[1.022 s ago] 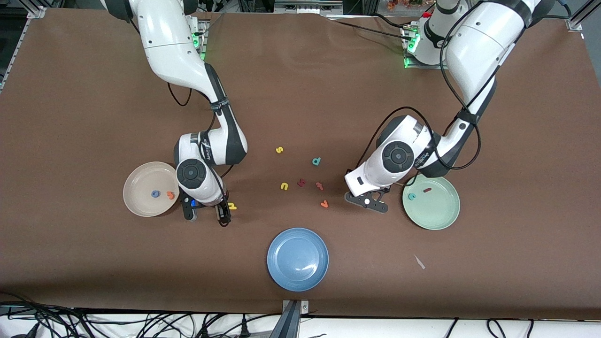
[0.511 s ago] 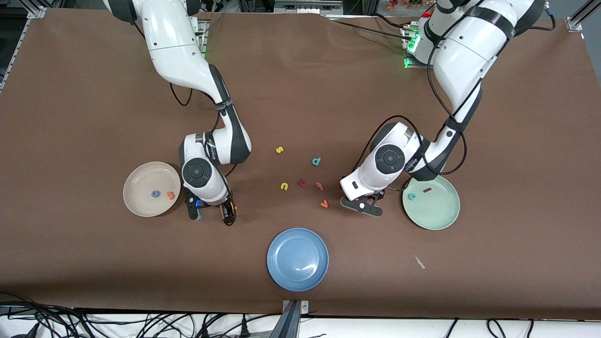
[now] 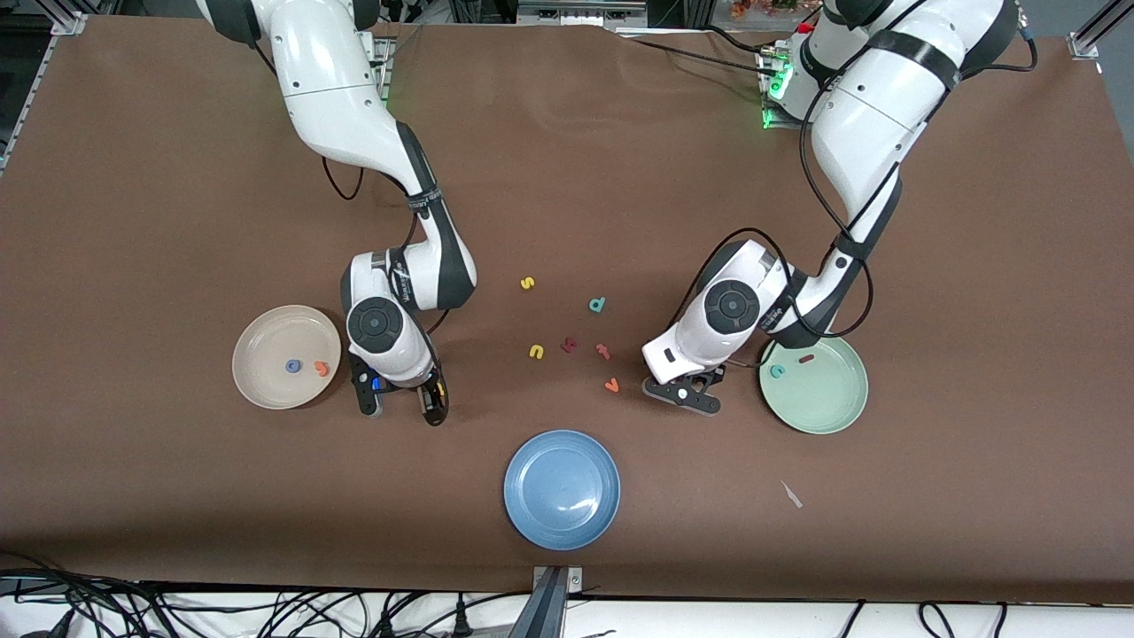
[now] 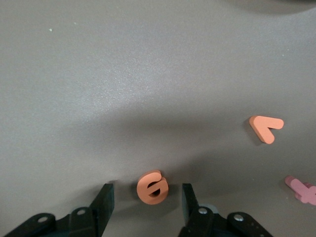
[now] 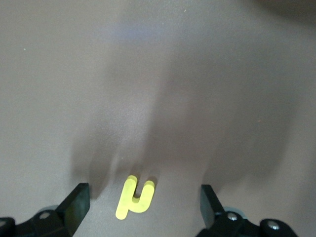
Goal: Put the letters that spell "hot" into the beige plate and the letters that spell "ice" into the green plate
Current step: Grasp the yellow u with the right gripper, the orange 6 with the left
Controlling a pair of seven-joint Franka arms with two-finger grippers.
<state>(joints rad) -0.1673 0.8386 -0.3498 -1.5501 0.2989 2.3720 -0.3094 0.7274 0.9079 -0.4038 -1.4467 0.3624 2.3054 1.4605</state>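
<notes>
The yellow h lies flat on the table between the fingers of my open right gripper, clear of both; that gripper is low beside the beige plate, which holds the blue o and orange t. The orange e lies between the fingers of my open left gripper with a gap on each side. That gripper is low beside the green plate, which holds the teal c and dark red i. The front view hides the e.
Loose letters lie mid-table: yellow s, teal d, yellow u, a dark red one, a pinkish-red one and an orange v. A blue plate sits nearer the front camera.
The right gripper barely moved and still straddles the h. The left gripper moved away from the green plate toward the v, and its jaws narrowed a little.
</notes>
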